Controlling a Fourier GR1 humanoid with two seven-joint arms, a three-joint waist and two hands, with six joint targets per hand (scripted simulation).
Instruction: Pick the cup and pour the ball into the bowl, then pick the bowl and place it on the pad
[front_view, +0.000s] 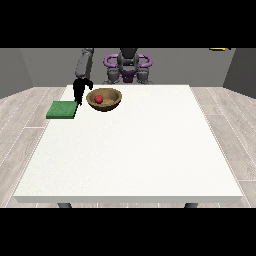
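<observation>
The ball (99, 99) lies in the bowl (104, 99); beside it, the hand at the view's left (80, 91) hangs, finger state indeterminable, presumably positioned for grasping.

Bench (140, 160): large, white, flat top.
Pad (62, 110): green, lying near the far edge at the view's left.
Bowl (104, 99): wooden, just beside the pad.

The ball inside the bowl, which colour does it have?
The ball is red; it lies in the brown wooden bowl, in the front view.
</observation>
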